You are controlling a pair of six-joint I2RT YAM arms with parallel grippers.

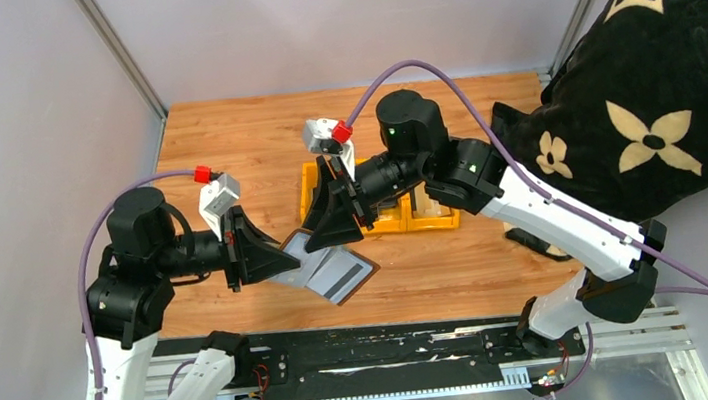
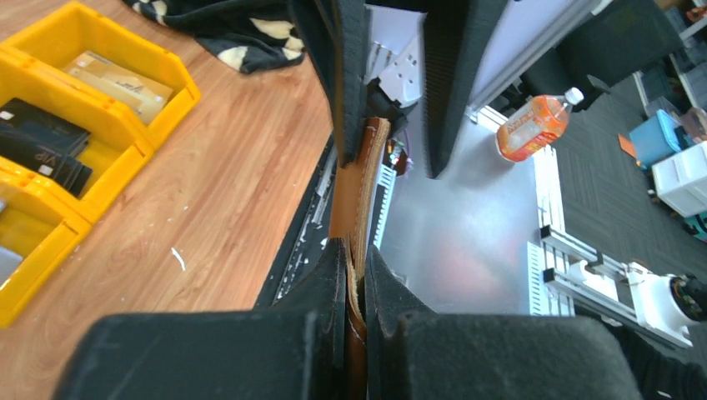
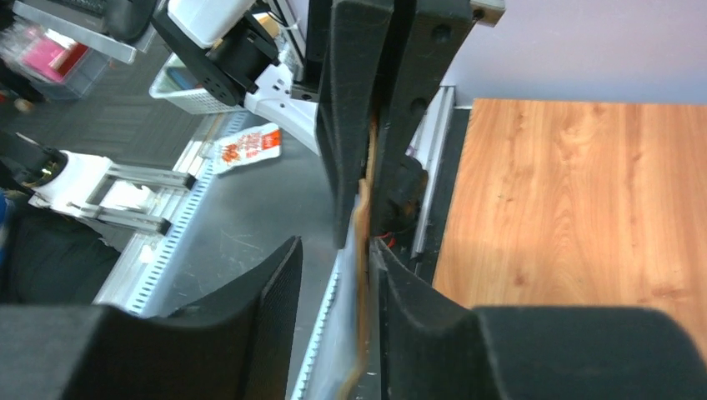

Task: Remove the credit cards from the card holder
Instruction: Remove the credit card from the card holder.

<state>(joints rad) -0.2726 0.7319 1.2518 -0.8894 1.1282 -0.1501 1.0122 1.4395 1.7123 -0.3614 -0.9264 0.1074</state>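
The card holder (image 1: pixel 333 273) is a brown wallet, silvery-grey inside, held open above the table's near edge. My left gripper (image 1: pixel 286 258) is shut on its left edge. In the left wrist view (image 2: pixel 356 250) the pads pinch the wallet (image 2: pixel 364 183), seen edge-on. My right gripper (image 1: pixel 333 230) is at the wallet's far edge with its jaws open. In the right wrist view (image 3: pixel 333 250) the thin wallet edge (image 3: pixel 363 242) stands between the fingers, against the right one. Black credit cards (image 2: pixel 37 142) and tan cards (image 2: pixel 117 79) lie in the yellow bin. I cannot tell whether a card is in the wallet's slots.
The yellow three-compartment bin (image 1: pixel 308 180) stands on the wooden table just behind the right gripper. A black cloth with cream flowers (image 1: pixel 641 107) covers the back right. Grey walls close in the left and back sides. A black rail (image 1: pixel 368 354) runs along the table's near edge.
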